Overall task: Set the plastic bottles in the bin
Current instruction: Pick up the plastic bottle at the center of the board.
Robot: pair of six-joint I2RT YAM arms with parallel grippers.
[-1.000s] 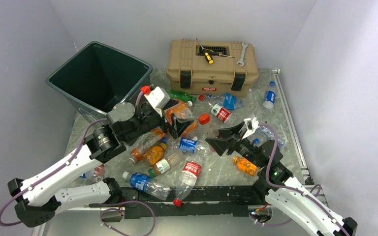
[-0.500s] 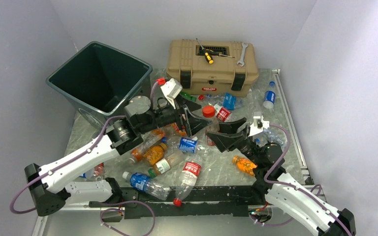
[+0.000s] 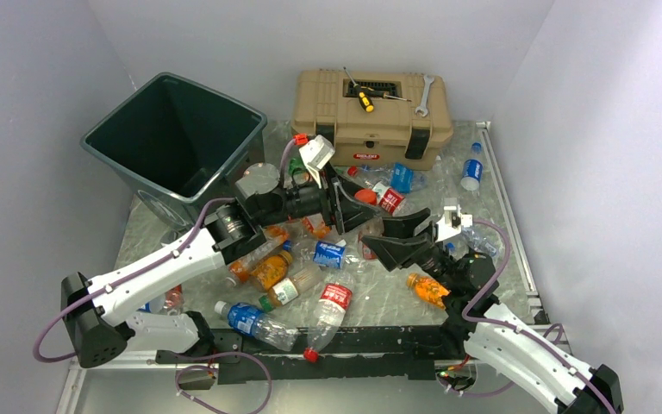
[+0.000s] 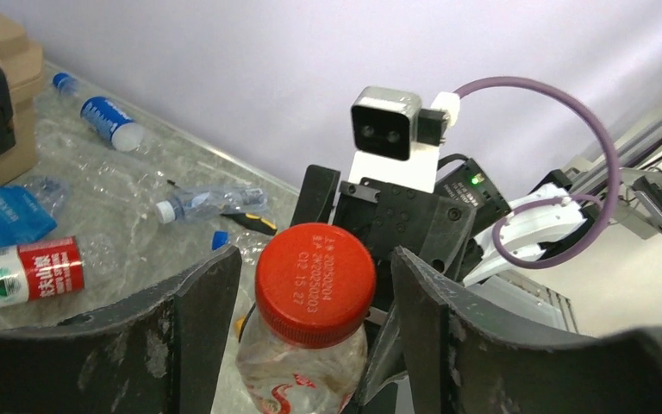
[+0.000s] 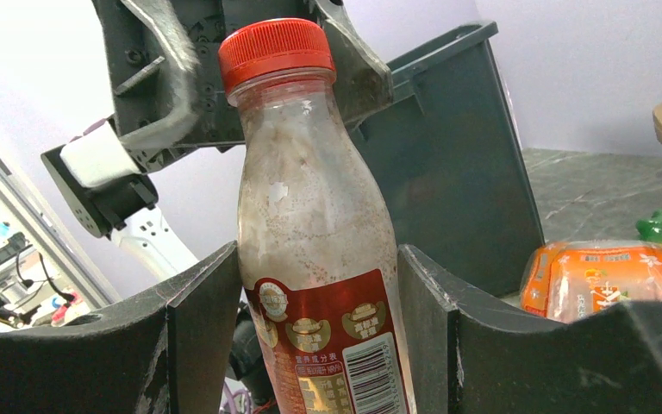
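I am holding a red-capped bottle [image 5: 315, 198] upright in my right claw [image 5: 319, 267], which is gripping both sides of its red label [image 5: 336, 345]. My left claw [image 4: 315, 263] is sitting half-open around the cap [image 4: 315, 280], with small gaps on either side. Other bottles [image 3: 254, 321] are lying on the bench [image 3: 388, 302]. The green bin [image 3: 181, 138] is standing far left.

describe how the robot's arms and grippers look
The left arm and right arm have white links with black joints and bases. A purple cable loops along each. The left gripper and right gripper each have two broad black wedge-shaped fingers, scuffed grey, with a white wrist camera.
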